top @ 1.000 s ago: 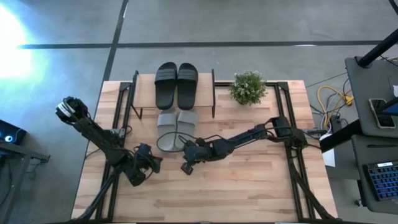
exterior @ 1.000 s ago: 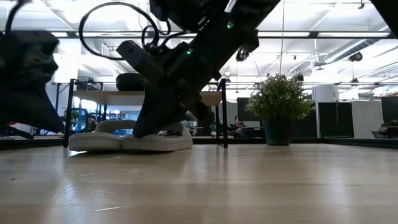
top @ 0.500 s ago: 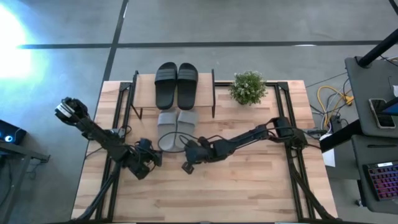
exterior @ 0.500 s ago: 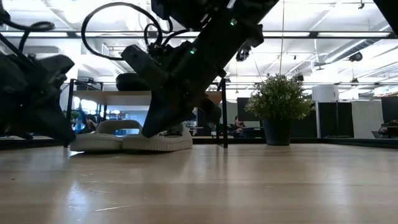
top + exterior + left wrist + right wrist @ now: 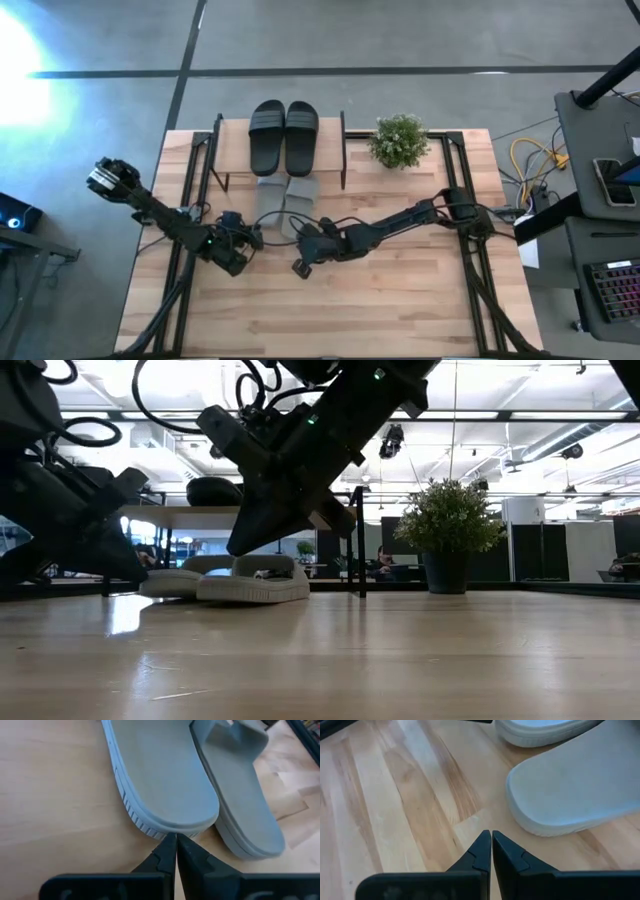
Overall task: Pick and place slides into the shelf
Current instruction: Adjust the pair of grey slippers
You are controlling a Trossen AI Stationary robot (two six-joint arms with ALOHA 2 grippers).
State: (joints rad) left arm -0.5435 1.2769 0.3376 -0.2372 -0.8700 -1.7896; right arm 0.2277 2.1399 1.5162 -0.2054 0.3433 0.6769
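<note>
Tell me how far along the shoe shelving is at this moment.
Done: the black pair sits on the shelf's top board. In hand: the left gripper, fingers shut, is at the heel of a grey slide; the grey pair lies partly under the shelf. The right gripper is shut, empty. Left: seating the grey pair fully.

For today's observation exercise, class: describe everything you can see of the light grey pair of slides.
The light grey pair lies side by side, soles down, on the wooden tabletop, toes pushed under the shelf, heels sticking out. They look like moulded foam, with wide straps and ribbed sole edges. The left end effector, shut, has its tips at the heel of one slide. The right end effector, shut, sits just short of the other slide's heel.
</note>
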